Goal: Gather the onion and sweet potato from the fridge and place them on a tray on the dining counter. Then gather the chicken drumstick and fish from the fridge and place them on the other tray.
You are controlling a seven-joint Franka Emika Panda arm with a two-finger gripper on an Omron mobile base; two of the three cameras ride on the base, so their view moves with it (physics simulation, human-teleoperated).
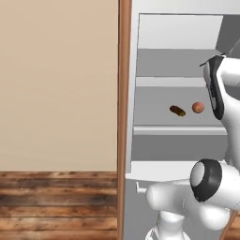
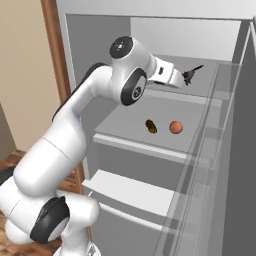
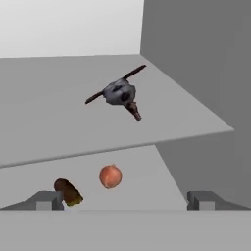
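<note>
The fridge [image 2: 150, 65] stands open and the arm reaches inside, with the gripper [image 3: 125, 200] spread wide and holding nothing. The onion [image 3: 110, 176] lies on a grey shelf [image 3: 147, 171], and the sweet potato [image 3: 68, 191] is just to its left, apart from it. On the shelf above lies a dark fish [image 3: 120, 93]. This looks like the first step, the approach to the onion. Next the hand must go lower and forward until the fingers stand on both sides of the onion.
</note>
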